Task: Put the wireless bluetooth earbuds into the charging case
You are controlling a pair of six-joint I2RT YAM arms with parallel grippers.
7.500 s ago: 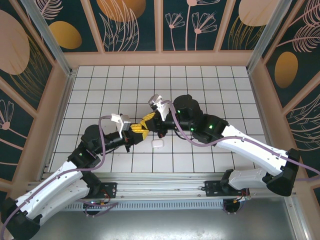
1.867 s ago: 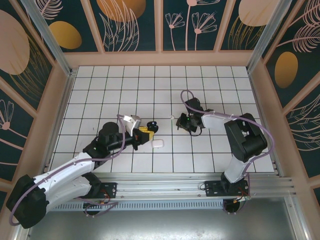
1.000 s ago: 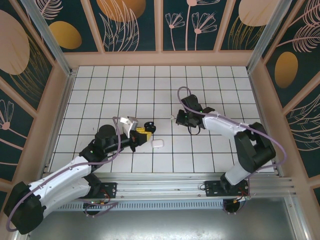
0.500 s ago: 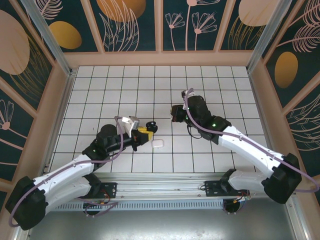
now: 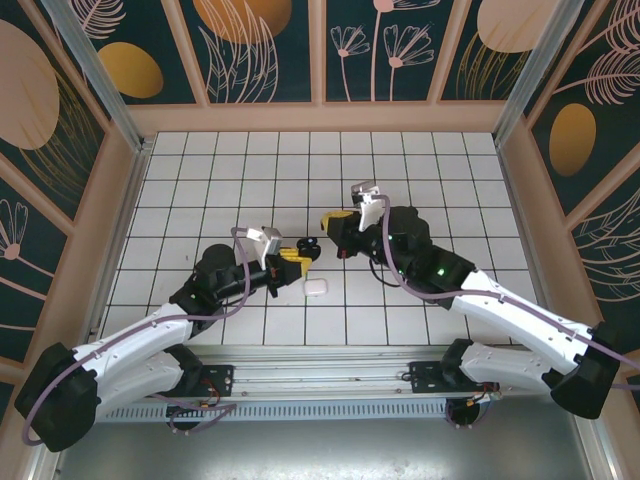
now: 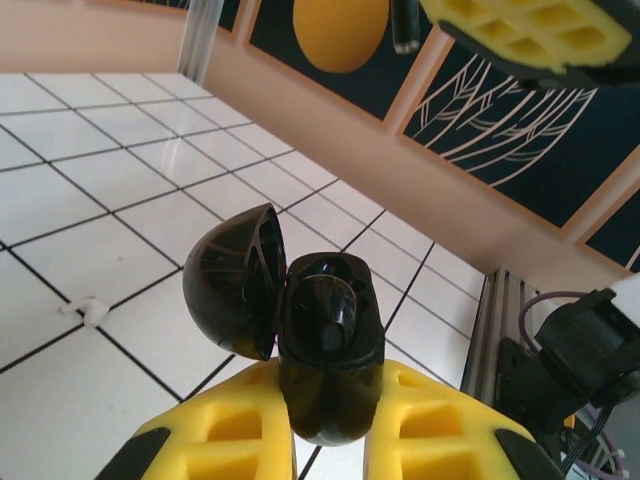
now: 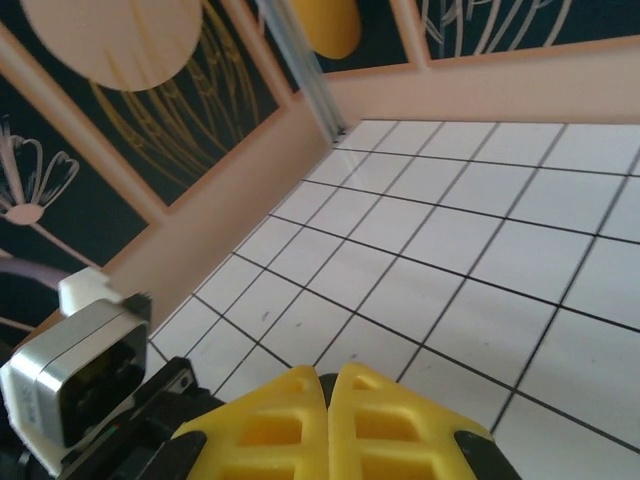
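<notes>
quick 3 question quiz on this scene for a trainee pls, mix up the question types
1. True or false: the black case held in the left gripper has its lid closed.
2. What lies on the table close to the left gripper? A) a white case B) a spoon C) a cup
3. Fill in: the right gripper has its fingers ___ (open or shut).

Key: 1 false, the lid is swung open. 2 A. 3 shut.
</notes>
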